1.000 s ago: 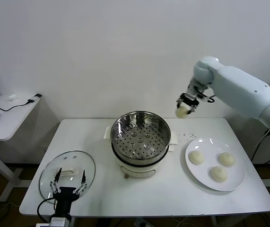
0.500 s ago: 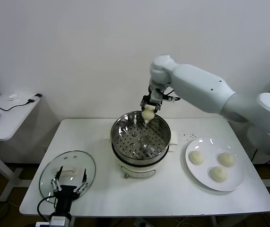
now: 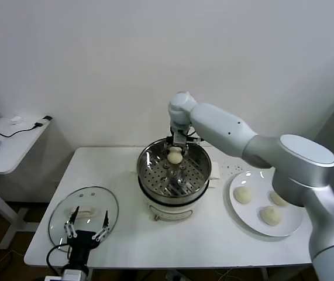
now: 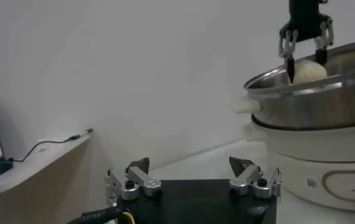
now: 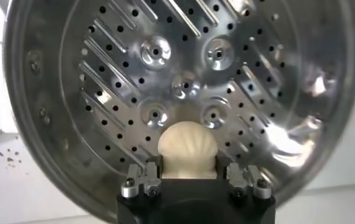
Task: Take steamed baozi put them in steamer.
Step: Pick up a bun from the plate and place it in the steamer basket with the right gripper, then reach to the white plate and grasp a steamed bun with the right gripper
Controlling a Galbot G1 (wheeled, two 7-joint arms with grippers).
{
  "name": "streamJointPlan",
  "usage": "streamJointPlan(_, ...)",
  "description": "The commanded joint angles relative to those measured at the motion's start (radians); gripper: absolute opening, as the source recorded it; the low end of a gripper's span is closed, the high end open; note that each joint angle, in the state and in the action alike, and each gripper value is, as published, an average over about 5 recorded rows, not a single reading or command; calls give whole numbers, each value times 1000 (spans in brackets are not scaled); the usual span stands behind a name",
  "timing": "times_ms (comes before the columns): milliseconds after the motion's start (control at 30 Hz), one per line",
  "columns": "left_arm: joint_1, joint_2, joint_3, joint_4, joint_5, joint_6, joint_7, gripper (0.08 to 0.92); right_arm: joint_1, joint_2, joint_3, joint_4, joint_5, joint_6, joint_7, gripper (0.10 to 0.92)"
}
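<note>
Right wrist view shows my right gripper [image 5: 186,173] clamped on a bun [image 5: 187,148] above the steamer [image 5: 74,91]. It looks soft, so I pinch its sides lightly. My left gripper [image 3: 85,225] waits apart over the counter [image 3: 213,234].

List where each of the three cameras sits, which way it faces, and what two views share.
Head view: high on the robot, looking down at the table; the right arm reaches over the steamer.
Left wrist view: low beside the lid, looking level across at the steamer; the left gripper, jaws open, shows.
Right wrist view: above the basket, looking straight down; the right gripper holds a baozi.
All share steamer and baozi.
</note>
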Motion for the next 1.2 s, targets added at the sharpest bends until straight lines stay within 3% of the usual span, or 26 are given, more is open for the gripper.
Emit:
streamJointPlan(33, 3, 0, 0, 3, 1, -2, 0, 823, -47, 29, 25, -60, -62, 14, 11, 583)
streamJointPlan(367, 10, 0, -5, -2, 3, -3, -2, 823, 11, -12, 54, 2, -8, 30, -16, 805)
streamJointPlan(700, 14, 2, -1, -9, 6, -2, -2, 823, 185, -186, -28, 173, 287, -19, -81, 823)
streamJointPlan(800, 14, 2, -1, -16, 8, -2, -3, 823, 266, -275, -101, 209, 458, -69, -30, 823)
streamJointPlan(933, 20, 0, -1, -27, 7, -3, -1, 823, 384, -423, -282, 297, 673, -251, 106, 823)
streamJointPlan(1200, 50, -9, -6, -42, 0, -14, 6, 823, 369, -732, -409, 543, 931, -947, 182, 823)
